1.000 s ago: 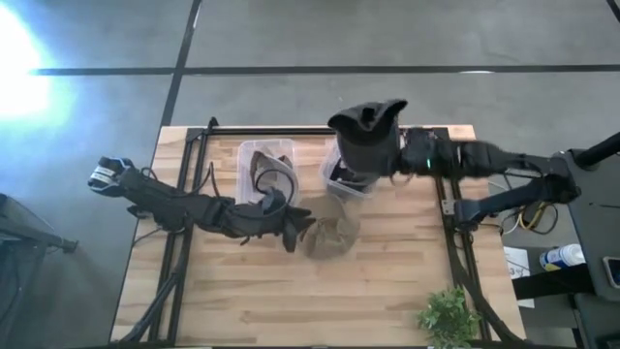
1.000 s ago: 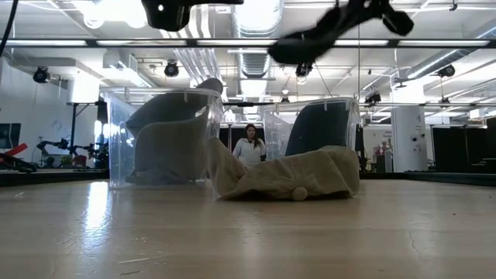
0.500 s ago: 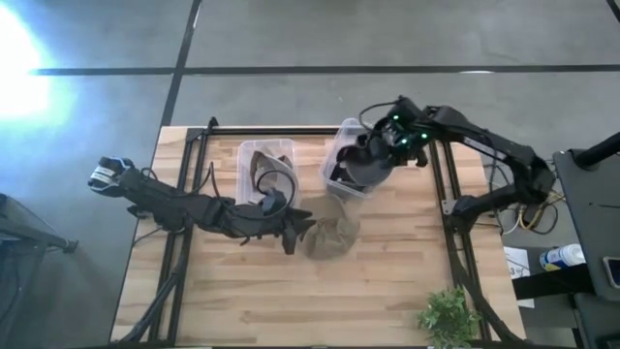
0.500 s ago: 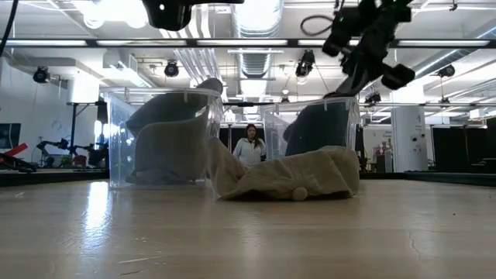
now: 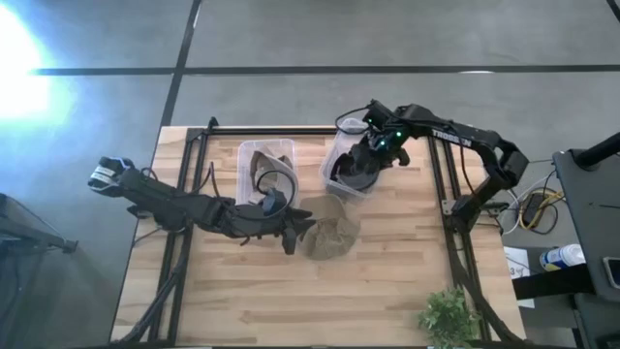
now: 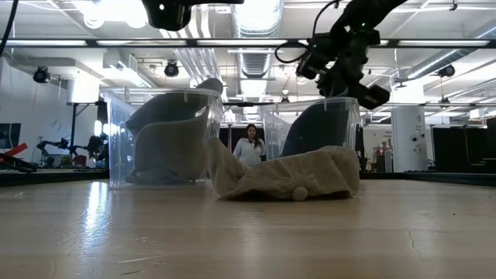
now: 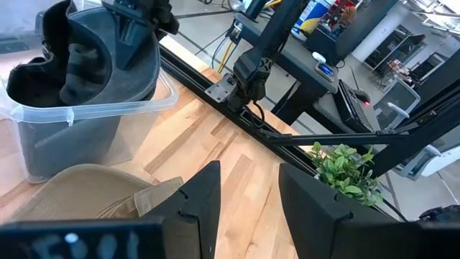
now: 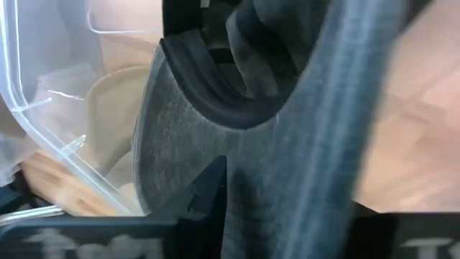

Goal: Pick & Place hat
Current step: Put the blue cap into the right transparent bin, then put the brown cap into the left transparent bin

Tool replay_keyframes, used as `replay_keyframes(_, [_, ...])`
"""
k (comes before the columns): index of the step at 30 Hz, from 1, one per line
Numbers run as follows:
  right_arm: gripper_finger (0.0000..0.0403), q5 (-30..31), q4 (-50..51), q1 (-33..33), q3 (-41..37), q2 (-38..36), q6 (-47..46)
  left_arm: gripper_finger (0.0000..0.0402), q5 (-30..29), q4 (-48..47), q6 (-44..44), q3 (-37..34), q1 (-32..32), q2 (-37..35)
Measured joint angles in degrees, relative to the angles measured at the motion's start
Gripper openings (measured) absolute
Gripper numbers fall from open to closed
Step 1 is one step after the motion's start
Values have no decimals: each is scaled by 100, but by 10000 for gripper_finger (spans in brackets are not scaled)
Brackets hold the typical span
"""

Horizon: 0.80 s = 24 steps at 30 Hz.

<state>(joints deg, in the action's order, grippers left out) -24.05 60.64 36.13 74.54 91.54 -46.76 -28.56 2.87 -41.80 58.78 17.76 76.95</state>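
Note:
A dark grey hat sits partly inside the right clear bin, with my right gripper, which is opening on it from above the bin's rim. In the low view the hat shows through the bin wall below that gripper. A tan hat lies crumpled on the table in front of the bins. My left gripper hangs open above the table, beside the tan hat's left edge. The left clear bin holds another hat. My right gripper is opening its two fingers around the dark grey hat's cloth, slanting down from the table's right. The hat's dark inner band shows just past the fingers. The hat hangs below them inside the right bin; its underside is hidden.
Black rails run along both sides of the wooden table. A small green plant stands at the near right corner. Bare wood lies in front of the tan hat. A person stands in the room far behind the bins.
My right gripper came down from high above the right bin and tipped to point downward, its arm folding in toward the bin. The dark grey hat, earlier carried clear above the bin, now hangs inside it. The left arm and the tan hat kept still.

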Motion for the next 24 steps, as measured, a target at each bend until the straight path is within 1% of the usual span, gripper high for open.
replay_keyframes(4, [130, 183, 16, -123, 175, 125, 137, 135, 0, -15, 49, 0, 0, 2])
replay_keyframes(7, [158, 618, 21, -250, 359, 51, 364, 135, 0, -20, 111, 0, 0, 2])
replay_keyframes(12, [194, 1439, 247, -449, 704, -422, 630, 135, 0, -86, 118, 0, 31, 2])
replay_keyframes(17, [212, 1946, 634, -711, 933, -969, 859, 135, 1, -308, 156, 0, 61, 2])
replay_keyframes(21, [216, 2572, 641, -1416, 941, -1631, 1082, 135, 42, -586, 490, 0, 131, 4])
replay_keyframes(24, [216, 2963, 640, -2251, 885, -2029, 1084, 135, 88, -672, 880, 0, 239, 57])
